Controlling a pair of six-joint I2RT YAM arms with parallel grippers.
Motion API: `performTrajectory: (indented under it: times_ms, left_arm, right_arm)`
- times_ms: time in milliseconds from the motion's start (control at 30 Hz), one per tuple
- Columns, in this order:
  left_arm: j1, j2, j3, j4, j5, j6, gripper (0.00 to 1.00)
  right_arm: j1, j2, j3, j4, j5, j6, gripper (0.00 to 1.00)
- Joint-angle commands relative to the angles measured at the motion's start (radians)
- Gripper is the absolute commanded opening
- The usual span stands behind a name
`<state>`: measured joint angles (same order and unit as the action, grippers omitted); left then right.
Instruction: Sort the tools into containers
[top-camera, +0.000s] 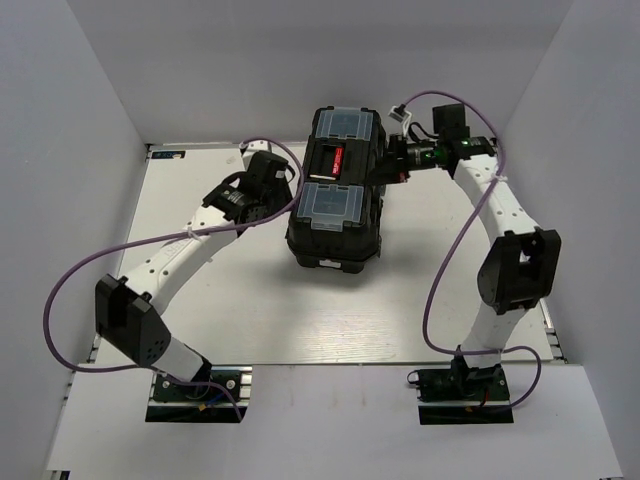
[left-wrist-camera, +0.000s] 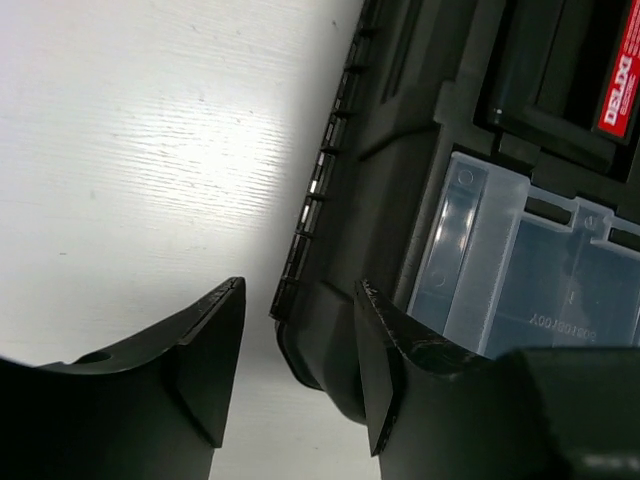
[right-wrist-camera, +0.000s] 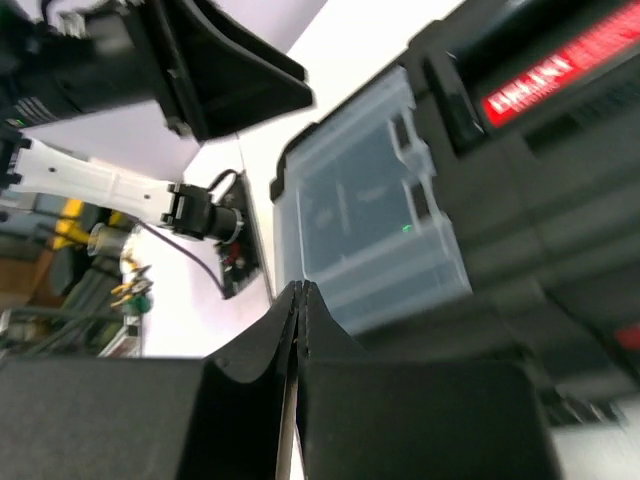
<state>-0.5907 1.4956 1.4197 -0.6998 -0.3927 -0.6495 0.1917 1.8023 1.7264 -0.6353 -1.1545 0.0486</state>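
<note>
Closest to my left wrist camera, my left gripper (left-wrist-camera: 300, 290) has its two black fingers apart. One fingertip hangs over the white table (left-wrist-camera: 130, 150). The other hangs over the black plastic toolbox (left-wrist-camera: 390, 120), so the box's ribbed side edge lies in the gap between them. I cannot tell whether either finger touches it. Just past that edge is the near clear plastic compartment lid (left-wrist-camera: 520, 270), set into the box's top, and it is closed. Beyond it runs the red label (left-wrist-camera: 622, 75) on the box's middle strip.

On the other side, my right gripper (right-wrist-camera: 298, 292) has its fingers pressed together with nothing between them. It sits beside the toolbox's right flank, level with the red strip.

From above, the toolbox stands in the middle of the table, well ahead of both my bases. A far clear compartment lid (top-camera: 343, 123) lies behind the red label, and it too is closed.

Where the tools are I cannot tell, as none shows in any view.
</note>
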Motion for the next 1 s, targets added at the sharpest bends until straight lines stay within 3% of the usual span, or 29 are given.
performTrajectory:
  times_ms: [0,67,333,500,733,967]
  left_arm:
    - [0.005,0.017,-0.015,0.045,0.092,-0.015,0.58]
    - [0.005,0.040,-0.025,0.045,0.129,-0.015,0.58]
    - [0.005,0.087,-0.047,0.056,0.265,0.014,0.58]
    - [-0.017,0.121,-0.002,0.040,0.324,0.014,0.58]
    - [-0.047,0.100,-0.024,0.031,0.359,-0.004,0.58]
    - [-0.058,0.043,-0.110,0.031,0.359,-0.025,0.58]
  right_arm:
    - [0.055,0.049,0.039,0.117,-0.036,0.106,0.00]
    - [0.083,0.054,0.021,0.115,0.077,0.120,0.00]
    - [0.095,0.068,-0.034,-0.237,0.579,-0.076,0.00]
    - [0.089,0.091,-0.085,-0.389,0.641,-0.145,0.00]
    - [0.069,0.117,-0.036,-0.437,0.644,-0.161,0.00]
    - [0.052,0.137,0.007,-0.521,0.552,-0.254,0.00]
